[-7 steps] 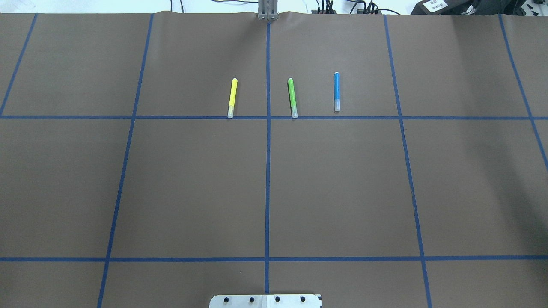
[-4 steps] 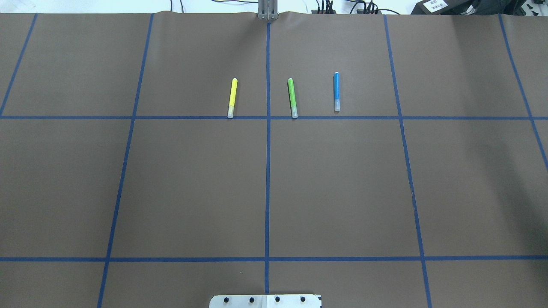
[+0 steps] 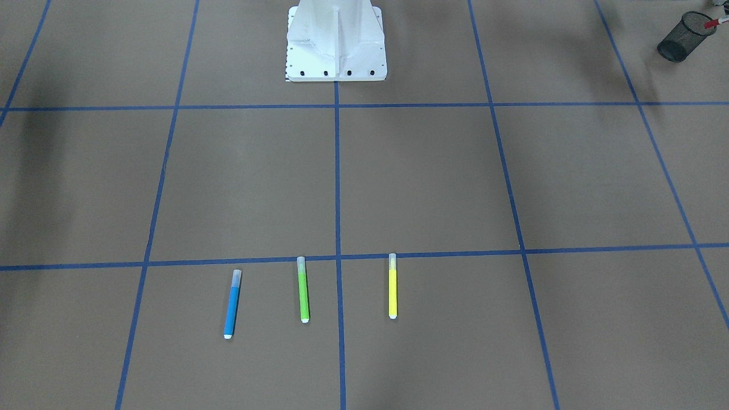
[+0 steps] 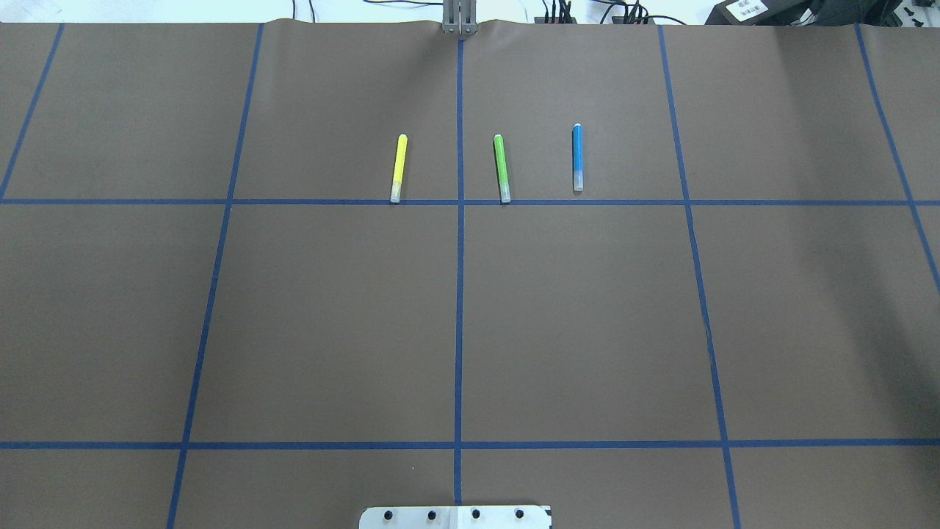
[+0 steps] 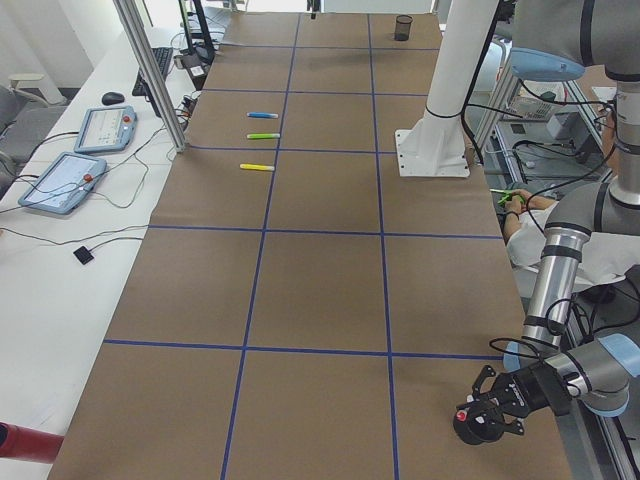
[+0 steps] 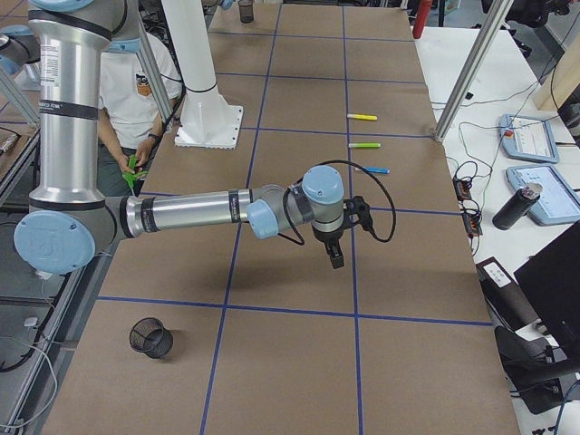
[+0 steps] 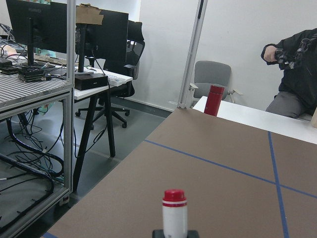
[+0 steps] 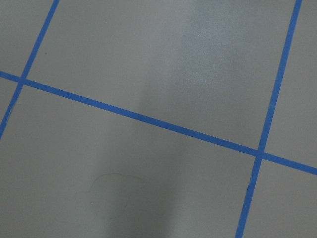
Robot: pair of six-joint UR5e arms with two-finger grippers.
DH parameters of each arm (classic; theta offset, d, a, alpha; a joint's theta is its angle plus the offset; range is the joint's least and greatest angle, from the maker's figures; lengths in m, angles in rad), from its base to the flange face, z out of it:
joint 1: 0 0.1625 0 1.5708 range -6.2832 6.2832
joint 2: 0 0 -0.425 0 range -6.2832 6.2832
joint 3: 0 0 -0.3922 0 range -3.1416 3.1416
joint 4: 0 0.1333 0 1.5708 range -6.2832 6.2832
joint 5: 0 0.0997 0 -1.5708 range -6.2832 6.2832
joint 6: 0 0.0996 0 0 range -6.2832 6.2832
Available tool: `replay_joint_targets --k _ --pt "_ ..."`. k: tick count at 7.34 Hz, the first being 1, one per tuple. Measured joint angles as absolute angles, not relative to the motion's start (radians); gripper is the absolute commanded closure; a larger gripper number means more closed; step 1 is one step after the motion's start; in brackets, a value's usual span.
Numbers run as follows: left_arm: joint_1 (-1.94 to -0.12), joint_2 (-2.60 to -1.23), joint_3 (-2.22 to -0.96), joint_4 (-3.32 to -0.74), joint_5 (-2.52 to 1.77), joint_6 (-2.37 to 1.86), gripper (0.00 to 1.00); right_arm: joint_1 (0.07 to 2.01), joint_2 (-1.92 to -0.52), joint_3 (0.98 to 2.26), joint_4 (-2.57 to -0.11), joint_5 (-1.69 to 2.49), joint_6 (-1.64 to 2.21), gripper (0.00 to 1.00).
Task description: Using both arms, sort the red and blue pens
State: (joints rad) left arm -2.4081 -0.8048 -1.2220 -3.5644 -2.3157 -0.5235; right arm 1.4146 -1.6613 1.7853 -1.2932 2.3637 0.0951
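Here we see the slim blue pen [image 4: 577, 157], clear-capped, lying flat near the worktop's [image 4: 587, 330] far edge. The left view and the left wrist view show the left gripper [image 5: 478, 415] pinching the white-barrelled, red-capped red pen [image 7: 174, 210] upright, above the black mesh cup [image 3: 679, 41] at the left-end corner. The right gripper [image 6: 335, 258] hovers, open and empty.
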Motion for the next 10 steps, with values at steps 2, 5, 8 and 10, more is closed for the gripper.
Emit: replay_joint_targets --k 2,5,8,10 --pt "-2.468 -0.803 -1.208 -3.555 -2.315 -0.456 1.0 1.415 -1.661 1.787 -1.293 2.364 0.096 0.0" --pt "-2.486 -0.8 -1.206 -3.547 -2.306 -0.435 1.0 1.412 -1.661 1.788 -1.293 2.364 0.096 0.0" --pt "-2.498 -0.78 -1.205 -3.543 -2.263 -0.411 1.0 1.407 -1.66 1.787 -1.293 2.364 0.096 0.0" --pt "-2.504 -0.772 -1.204 -3.542 -2.241 -0.4 1.0 1.404 -1.655 1.787 -1.293 2.364 0.096 0.0"
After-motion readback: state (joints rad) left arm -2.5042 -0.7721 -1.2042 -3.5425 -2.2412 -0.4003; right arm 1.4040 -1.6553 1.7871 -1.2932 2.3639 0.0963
